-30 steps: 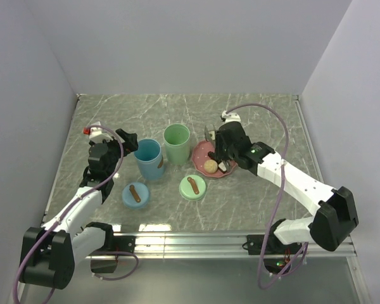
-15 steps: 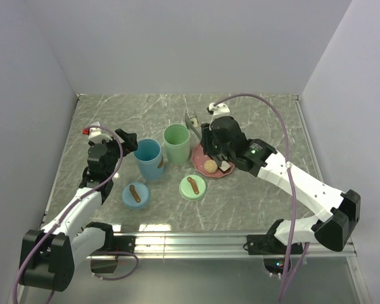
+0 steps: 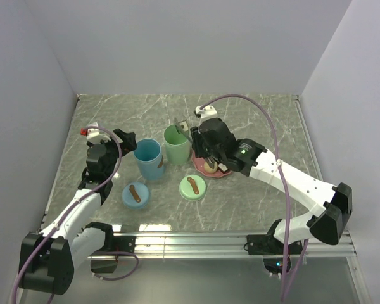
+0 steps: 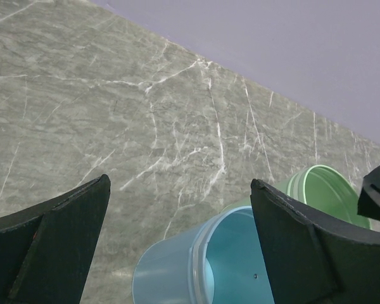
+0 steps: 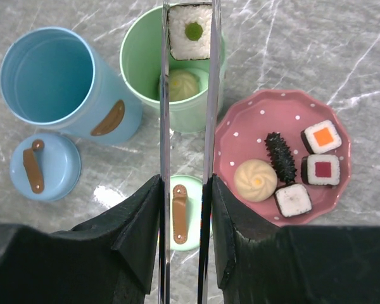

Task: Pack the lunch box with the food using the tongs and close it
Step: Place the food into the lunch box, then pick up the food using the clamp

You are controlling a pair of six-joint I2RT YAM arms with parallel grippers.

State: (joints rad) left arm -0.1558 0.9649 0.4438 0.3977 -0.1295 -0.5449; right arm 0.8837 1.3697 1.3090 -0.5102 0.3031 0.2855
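Note:
My right gripper [image 5: 185,183] is shut on the slim metal tongs [image 5: 164,126]. The tongs pinch a white sushi piece with a green centre [image 5: 190,24] over the far rim of the lunch box's green tub [image 5: 130,69]. A tan bun [image 5: 183,84] lies inside that tub. On the pink plate [image 5: 240,139] sit another bun [image 5: 254,180], a dark spiky piece [image 5: 280,157] and three square sushi pieces [image 5: 321,136]. My left gripper [image 4: 178,183] is open, with nothing between its fingers, just left of the empty blue tub [image 4: 177,266].
The blue tub [image 3: 148,158] and green tub [image 3: 176,144] stand side by side, open. Their lids with brown handles lie in front: blue lid [image 3: 135,194], green lid [image 3: 192,187]. The pink plate [image 3: 218,172] is right of the green tub. Walls enclose the marble table.
My right arm has swung left from over the pink plate, carrying the tongs and the sushi piece to above the green tub. The left arm has barely moved.

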